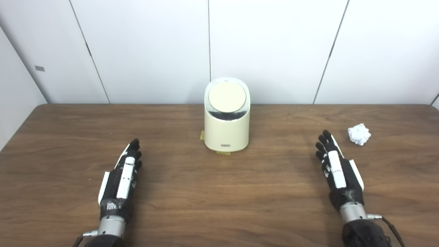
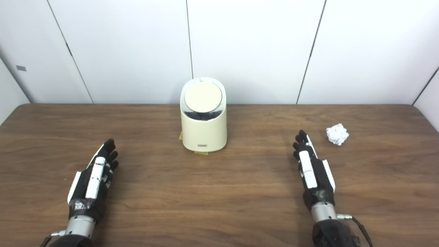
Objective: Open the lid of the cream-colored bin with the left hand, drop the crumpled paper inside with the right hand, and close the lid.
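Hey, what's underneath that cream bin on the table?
Yellowish tape bits poke out from under the cream bin at its left and front base, on the wooden table. How far they run beneath is hidden by the bin.

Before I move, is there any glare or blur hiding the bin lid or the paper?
Left eye view: even light, soft shadows, round cream lid of the cream-colored plastic bin clear. Right eye view: slightly soft overall, crumpled white paper ball bright with little surface detail, no glare on the brown wooden table.
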Robot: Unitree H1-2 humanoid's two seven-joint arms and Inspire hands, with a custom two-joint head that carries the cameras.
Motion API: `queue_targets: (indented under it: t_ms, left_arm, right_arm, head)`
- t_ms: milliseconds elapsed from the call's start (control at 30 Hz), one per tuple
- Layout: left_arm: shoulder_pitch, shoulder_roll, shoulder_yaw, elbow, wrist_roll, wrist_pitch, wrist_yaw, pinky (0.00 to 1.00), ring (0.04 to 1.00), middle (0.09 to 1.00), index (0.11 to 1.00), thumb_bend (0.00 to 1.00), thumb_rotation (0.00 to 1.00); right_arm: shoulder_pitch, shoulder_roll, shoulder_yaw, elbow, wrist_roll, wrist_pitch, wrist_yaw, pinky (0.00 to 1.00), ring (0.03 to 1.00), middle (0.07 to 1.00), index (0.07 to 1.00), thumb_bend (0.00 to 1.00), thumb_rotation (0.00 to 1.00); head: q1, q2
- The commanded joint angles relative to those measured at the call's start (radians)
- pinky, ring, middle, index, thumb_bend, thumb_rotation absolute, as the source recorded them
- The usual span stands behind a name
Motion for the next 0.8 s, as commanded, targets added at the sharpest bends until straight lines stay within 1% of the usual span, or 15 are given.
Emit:
queue_targets:
  t_ms: [0, 267, 333, 533, 567, 600, 633, 667, 700, 733, 767]
  left_arm:
    - [-0.033, 0.007, -0.004, -0.023, 0.008, -0.014, -0.002, 1.0, 0.988, 0.981, 0.97, 0.47, 0.77]
    - [-0.03, 0.012, -0.01, -0.028, 0.011, -0.011, -0.003, 1.0, 0.982, 0.977, 0.968, 0.46, 0.77]
    - [-0.03, 0.014, -0.011, -0.025, 0.011, -0.015, -0.005, 1.0, 0.982, 0.978, 0.97, 0.46, 0.77]
    - [-0.03, 0.023, -0.02, -0.02, 0.02, -0.017, -0.01, 1.0, 0.989, 0.989, 0.985, 0.45, 0.78]
    - [-0.03, 0.026, -0.022, -0.021, 0.021, -0.017, -0.011, 1.0, 0.982, 0.985, 0.984, 0.46, 0.75]
    - [-0.032, 0.031, -0.025, -0.027, 0.026, -0.005, -0.01, 1.0, 0.972, 0.974, 0.98, 0.47, 0.7]
    - [-0.033, 0.038, -0.028, -0.031, 0.032, 0.008, -0.009, 1.0, 0.964, 0.959, 0.979, 0.5, 0.62]
    - [-0.034, 0.042, -0.031, -0.033, 0.036, 0.017, -0.009, 0.99, 0.962, 0.954, 0.982, 0.5, 0.57]
    - [-0.039, 0.045, -0.033, -0.045, 0.042, 0.038, -0.006, 0.99, 0.961, 0.952, 0.984, 0.5, 0.55]
    - [-0.046, 0.046, -0.035, -0.056, 0.048, 0.056, -0.002, 0.95, 0.952, 0.951, 0.989, 0.53, 0.44]
    - [-0.05, 0.045, -0.036, -0.062, 0.051, 0.068, 0.002, 0.93, 0.947, 0.95, 0.992, 0.55, 0.4]
  right_arm:
    - [-0.033, -0.01, -0.004, -0.015, 0.012, -0.014, 0.014, 0.98, 0.961, 0.968, 0.969, 0.53, 0.86]
    - [-0.034, -0.011, 0.0, -0.009, 0.001, -0.02, 0.011, 0.98, 0.954, 0.961, 0.963, 0.54, 0.85]
    - [-0.034, -0.012, 0.002, -0.009, -0.006, -0.019, 0.008, 0.96, 0.952, 0.96, 0.964, 0.54, 0.86]
    - [-0.036, -0.006, 0.002, 0.007, -0.01, -0.03, 0.007, 0.97, 0.946, 0.955, 0.96, 0.57, 0.85]
    - [-0.037, -0.006, 0.002, 0.013, -0.012, -0.035, 0.007, 0.97, 0.947, 0.957, 0.961, 0.58, 0.85]
    - [-0.038, -0.006, 0.005, 0.019, -0.021, -0.039, 0.004, 0.97, 0.946, 0.956, 0.959, 0.58, 0.85]
    - [-0.038, -0.005, 0.007, 0.025, -0.03, -0.043, 0.0, 0.96, 0.941, 0.952, 0.956, 0.58, 0.86]
    - [-0.039, -0.004, 0.008, 0.03, -0.036, -0.045, -0.003, 0.96, 0.937, 0.948, 0.952, 0.59, 0.86]
    - [-0.039, -0.002, 0.01, 0.036, -0.04, -0.048, -0.005, 0.96, 0.934, 0.945, 0.95, 0.59, 0.87]
    - [-0.04, -0.001, 0.01, 0.042, -0.042, -0.051, -0.005, 0.96, 0.934, 0.941, 0.948, 0.6, 0.87]
    - [-0.041, 0.001, 0.01, 0.048, -0.044, -0.054, -0.005, 0.96, 0.934, 0.94, 0.948, 0.6, 0.87]
  head:
    - [0.001, 0.0]
    - [0.001, 0.0]
    - [0.001, 0.0]
    - [0.011, -0.016]
    - [0.012, -0.017]
    - [0.017, -0.024]
    - [0.021, -0.028]
    - [0.022, -0.029]
    - [0.027, -0.036]
    - [0.032, -0.043]
    - [0.033, -0.047]
